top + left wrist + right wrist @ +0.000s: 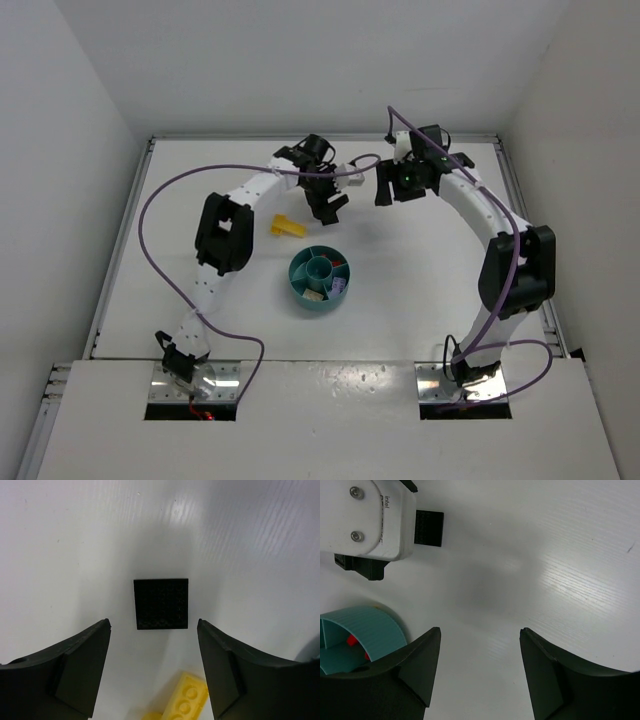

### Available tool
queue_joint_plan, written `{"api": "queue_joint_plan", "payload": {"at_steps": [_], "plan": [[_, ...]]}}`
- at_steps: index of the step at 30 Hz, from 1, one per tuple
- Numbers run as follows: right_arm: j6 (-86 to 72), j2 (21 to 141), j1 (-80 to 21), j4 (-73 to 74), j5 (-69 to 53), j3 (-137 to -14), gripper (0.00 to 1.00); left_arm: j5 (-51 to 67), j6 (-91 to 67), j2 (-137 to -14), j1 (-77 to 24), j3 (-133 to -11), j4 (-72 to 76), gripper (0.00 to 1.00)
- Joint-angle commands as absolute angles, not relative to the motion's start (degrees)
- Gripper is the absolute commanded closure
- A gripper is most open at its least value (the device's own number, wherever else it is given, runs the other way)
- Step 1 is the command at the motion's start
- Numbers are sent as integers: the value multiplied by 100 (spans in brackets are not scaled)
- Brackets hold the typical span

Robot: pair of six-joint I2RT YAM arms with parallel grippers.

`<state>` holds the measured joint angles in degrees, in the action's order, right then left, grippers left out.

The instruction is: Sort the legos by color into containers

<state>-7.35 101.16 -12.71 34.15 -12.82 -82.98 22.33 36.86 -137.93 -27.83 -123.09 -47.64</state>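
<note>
- Black plastic makes up a flat square studded lego plate (161,603) lying on the white table (420,270); in the left wrist view it sits just beyond the left gripper (154,630), between the lines of the two fingers but touching neither.
- Left gripper: jaws spread wide, nothing between them, hanging over the far middle of the table.
- A yellow lego brick (288,226) lies on the table left of and beyond the teal dish (297,277), near the left gripper; its studded end also shows at the near edge of the left wrist view.
- The teal dish stands near the table's centre, a round cup in its middle with divided sections around it. A purple piece (338,287) and a beige piece (315,295) lie in its near sections, and small red pieces (352,640) show in another section in the right wrist view.
- Right gripper (480,632): jaws wide apart and empty, over bare table to the right of the dish and far from the arm bases.
</note>
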Motion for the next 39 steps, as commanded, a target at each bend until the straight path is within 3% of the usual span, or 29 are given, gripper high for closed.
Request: {"api": "queue_joint_plan", "payload": {"at_steps": [1,22,29,35,39], "plan": [[-738,10107,-1195,3287,-1433,-8543,35,2215,3639,-13922,-2927,-12287,-4553,24],[-738,10213,-1143,3287,-1538,-8490,35,1600,3401,-14326,-2979,-12015,-4192,29],[-738,10266,-1143,3287,-1591,-8490,35,1802,3595,-14212,-3032,-11681,-4192,44],[-738,10266,-1143,3287,-1644,-8490,35,1854,3656,-14098,-3085,-11505,-4192,67],[-738,10266,-1143,3287,-1704,-8438,35,1907,3577,-13748,-3085,-11163,-3982,71]]}}
